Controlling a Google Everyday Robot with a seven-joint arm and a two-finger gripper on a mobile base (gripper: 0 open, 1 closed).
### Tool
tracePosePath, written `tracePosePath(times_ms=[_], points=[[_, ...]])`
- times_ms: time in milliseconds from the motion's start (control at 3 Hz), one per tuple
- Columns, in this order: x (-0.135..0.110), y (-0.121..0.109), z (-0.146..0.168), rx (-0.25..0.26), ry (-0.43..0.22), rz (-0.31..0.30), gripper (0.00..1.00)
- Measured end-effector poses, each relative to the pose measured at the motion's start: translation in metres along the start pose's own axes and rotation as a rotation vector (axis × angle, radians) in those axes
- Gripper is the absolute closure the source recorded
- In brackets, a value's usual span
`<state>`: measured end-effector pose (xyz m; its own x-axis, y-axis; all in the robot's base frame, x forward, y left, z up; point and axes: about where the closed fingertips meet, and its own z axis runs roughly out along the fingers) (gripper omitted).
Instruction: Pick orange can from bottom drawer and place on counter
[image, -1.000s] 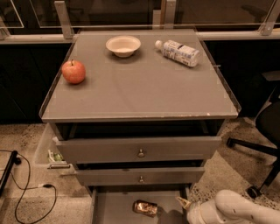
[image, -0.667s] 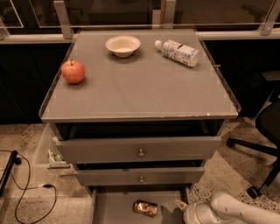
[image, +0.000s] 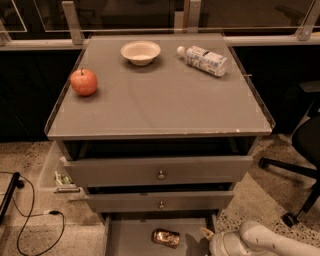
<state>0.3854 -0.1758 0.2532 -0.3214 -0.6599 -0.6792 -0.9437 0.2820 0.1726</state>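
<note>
Gripper (image: 207, 235): low at the right side of the bottom drawer (image: 129, 239), on a white arm (image: 260, 241) cut off by the frame edge.
Grip: opening cannot be told; it seems to hold nothing.
Orange can (image: 165, 238): on its side on the drawer floor, near the gripper's left, apart from it.
Counter (image: 160, 105): above the gripper, bearing an apple (image: 83, 82), a bowl (image: 140, 52) and a lying bottle (image: 202, 60).
Hidden: drawer front.

One camera only, up high in front of the drawer cabinet (image: 160, 172), tipped steeply down across its worktop (image: 160, 107) toward the glass panels (image: 125, 15) behind it, near enough that the cabinet's bottom drawer (image: 130, 239) and the end effector (image: 206, 233) at that drawer's right side graze the lower edge.
</note>
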Motion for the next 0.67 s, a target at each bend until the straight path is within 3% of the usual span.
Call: tracePosePath(times_ms=[667], points=[[-0.002,-0.019,0.06,0.119,-0.065,-0.115,0.0]])
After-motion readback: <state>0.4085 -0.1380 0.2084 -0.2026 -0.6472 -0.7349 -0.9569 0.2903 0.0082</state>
